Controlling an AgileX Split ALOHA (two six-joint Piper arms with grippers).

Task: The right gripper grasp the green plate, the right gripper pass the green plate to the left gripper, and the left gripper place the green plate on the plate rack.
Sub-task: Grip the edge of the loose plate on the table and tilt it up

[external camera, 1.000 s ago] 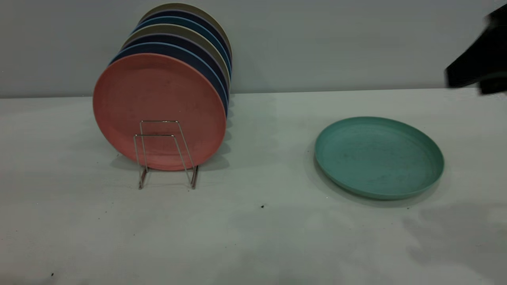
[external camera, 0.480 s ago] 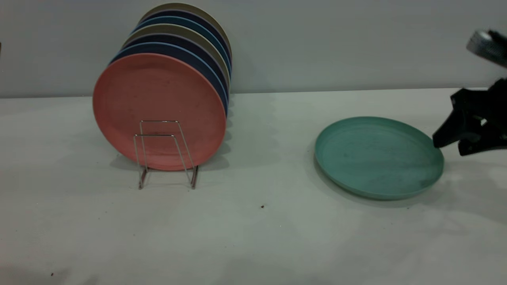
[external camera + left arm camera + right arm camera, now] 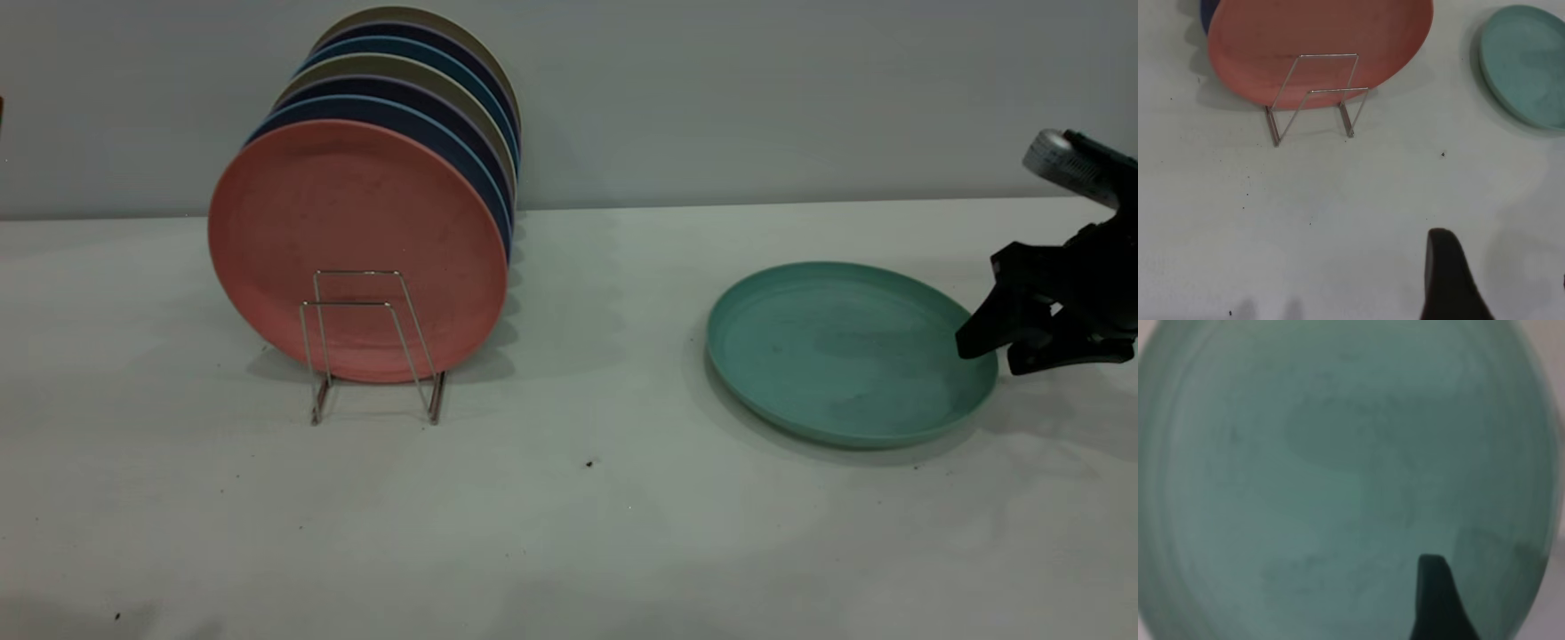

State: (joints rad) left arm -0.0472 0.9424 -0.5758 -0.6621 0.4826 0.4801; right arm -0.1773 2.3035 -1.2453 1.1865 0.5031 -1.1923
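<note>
From the outside camera, the green plate lies flat on the white table, on the right side. The right gripper is at the plate's right edge. Its two black fingers are spread apart, one tip over the rim and one tip just outside it. They are not pinching the plate. A silver cylinder shows on the arm above. On the left side stands the plate rack, a thin silver wire frame. A salmon-pink plate stands upright in it at the front. More plates, dark blue and tan, stand in a row behind it. The rack and the green plate are well apart.

In the left wrist camera, the rack and the pink plate are seen from above, with the green plate off to one side. Only one dark finger of the left gripper shows, high over bare table, so I cannot tell if it is spread or pressed together.

In the right wrist camera, the green plate fills almost all the picture. One dark fingertip sits over its inside.
</note>
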